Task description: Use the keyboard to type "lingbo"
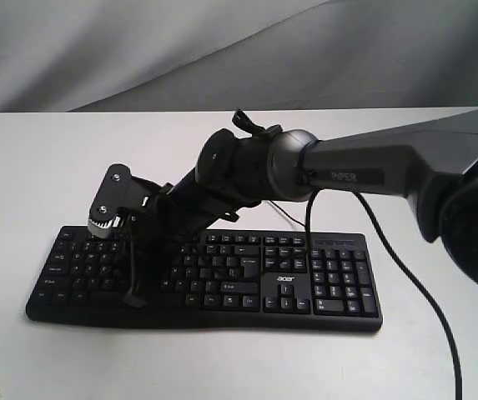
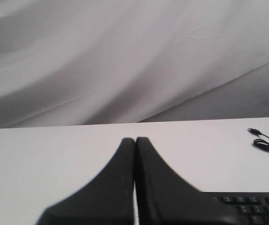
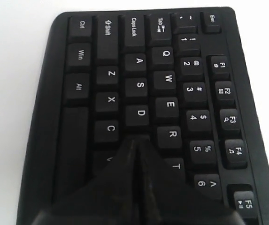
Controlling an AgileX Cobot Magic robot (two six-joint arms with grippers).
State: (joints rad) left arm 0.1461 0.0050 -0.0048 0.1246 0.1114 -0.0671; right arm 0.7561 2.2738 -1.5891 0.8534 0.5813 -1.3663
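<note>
The black keyboard (image 1: 322, 287) with a white acer logo lies across the white table. My right gripper (image 1: 135, 298) reaches over from the right and points down at the left half of the keys. It is shut with nothing in it. In the right wrist view, the joined tips of the right gripper (image 3: 136, 141) sit just past the D key (image 3: 140, 113), between C and R, hiding the keys beneath. My left gripper (image 2: 135, 139) is shut and empty above bare table. One corner of the keyboard (image 2: 249, 206) shows beside it. The left gripper does not appear in the exterior view.
The keyboard's thin cable with its USB plug (image 2: 265, 141) lies loose on the table behind the keyboard. A thicker black arm cable (image 1: 414, 287) hangs from the right arm over the number pad side. A grey cloth backdrop (image 1: 138, 50) rises behind the table.
</note>
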